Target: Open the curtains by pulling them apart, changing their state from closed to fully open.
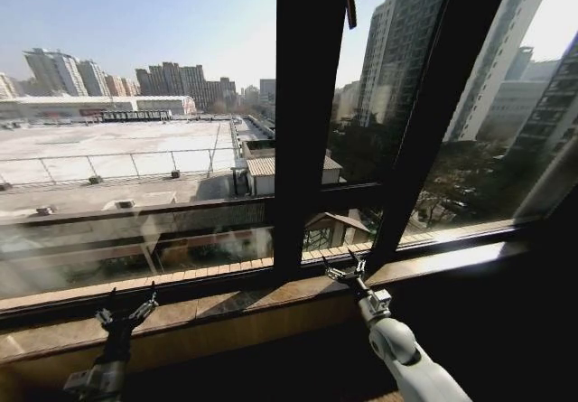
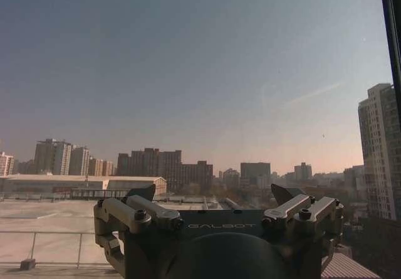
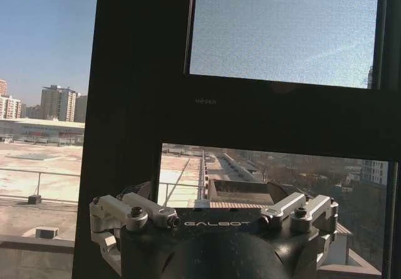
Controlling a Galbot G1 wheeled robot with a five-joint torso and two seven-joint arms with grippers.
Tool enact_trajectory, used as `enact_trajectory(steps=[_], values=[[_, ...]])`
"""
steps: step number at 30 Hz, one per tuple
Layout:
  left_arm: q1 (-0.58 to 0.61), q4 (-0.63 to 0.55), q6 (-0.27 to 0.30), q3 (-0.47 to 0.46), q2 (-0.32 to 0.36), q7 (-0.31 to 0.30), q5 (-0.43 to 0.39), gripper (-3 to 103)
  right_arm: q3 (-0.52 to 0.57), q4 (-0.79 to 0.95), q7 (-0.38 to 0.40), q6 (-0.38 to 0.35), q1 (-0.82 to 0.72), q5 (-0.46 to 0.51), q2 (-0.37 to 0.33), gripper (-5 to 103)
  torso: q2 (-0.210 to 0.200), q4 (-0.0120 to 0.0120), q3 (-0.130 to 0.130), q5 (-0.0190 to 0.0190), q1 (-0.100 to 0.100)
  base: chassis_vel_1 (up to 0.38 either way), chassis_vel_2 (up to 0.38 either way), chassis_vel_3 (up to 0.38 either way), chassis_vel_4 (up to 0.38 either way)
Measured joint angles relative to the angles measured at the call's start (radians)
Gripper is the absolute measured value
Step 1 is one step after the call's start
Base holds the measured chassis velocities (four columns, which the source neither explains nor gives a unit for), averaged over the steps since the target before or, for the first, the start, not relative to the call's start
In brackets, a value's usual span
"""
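The curtains are out of view; bare window glass [image 1: 135, 104] faces me, with city rooftops behind it. My left gripper [image 1: 126, 314] is raised at the lower left, just in front of the window sill [image 1: 226, 298], open with nothing between its fingers. In the left wrist view the left gripper [image 2: 213, 194] points at the glass. My right gripper [image 1: 345, 271] is open and holds nothing; it sits at the sill beside the foot of the dark centre mullion [image 1: 302, 104]. In the right wrist view the right gripper [image 3: 210, 194] faces the mullion [image 3: 141, 72] and a crossbar [image 3: 282, 110].
A second dark frame post [image 1: 442, 104] slants up to the right of the mullion. The wooden sill runs across the whole view below the glass. The lower right corner [image 1: 533, 330] is in deep shadow.
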Motion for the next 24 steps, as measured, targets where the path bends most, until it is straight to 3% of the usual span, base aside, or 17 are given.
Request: enact_trajectory(steps=[24], values=[[0.0, 0.0, 0.0, 0.0, 0.0, 0.0, 0.0, 100, 0.0, 0.0, 0.0, 0.0, 0.0, 0.0, 0.0, 100, 0.0, 0.0, 0.0, -0.0001, 0.0, -0.361, -0.346, 0.348, 0.357]])
